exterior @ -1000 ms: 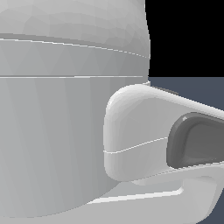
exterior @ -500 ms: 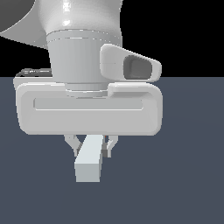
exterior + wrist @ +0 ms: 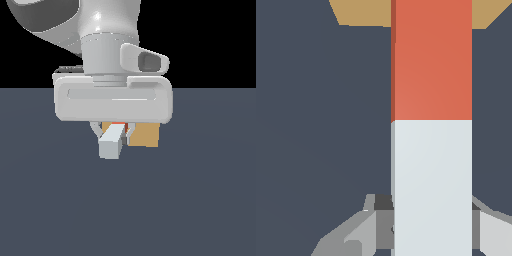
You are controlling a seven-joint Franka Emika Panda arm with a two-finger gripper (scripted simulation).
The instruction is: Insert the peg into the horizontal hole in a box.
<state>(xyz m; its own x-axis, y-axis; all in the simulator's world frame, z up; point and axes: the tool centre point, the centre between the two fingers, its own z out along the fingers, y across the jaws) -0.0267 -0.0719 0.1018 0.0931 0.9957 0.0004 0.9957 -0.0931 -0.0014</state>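
My gripper [image 3: 113, 131] is shut on the peg [image 3: 111, 141], held level above the floor. The peg's pale grey-white end faces the exterior camera; a sliver of its orange-red half shows just under the hand. In the wrist view the peg [image 3: 431, 125] runs from the fingers [image 3: 353, 235], which clamp its white half, to its orange-red half, which points at the tan box [image 3: 363, 12]. In the exterior view the box [image 3: 144, 135] stands behind the hand, mostly hidden by it, offset toward the exterior view's right of the peg. The hole is hidden.
The dark blue-grey floor [image 3: 200, 200] spreads all around. The arm's white hand body [image 3: 113, 100] fills the upper middle of the exterior view and covers most of the box.
The arm has drawn back from the exterior camera with the peg still gripped. The tan box now shows behind the hand, where before only arm and peg showed.
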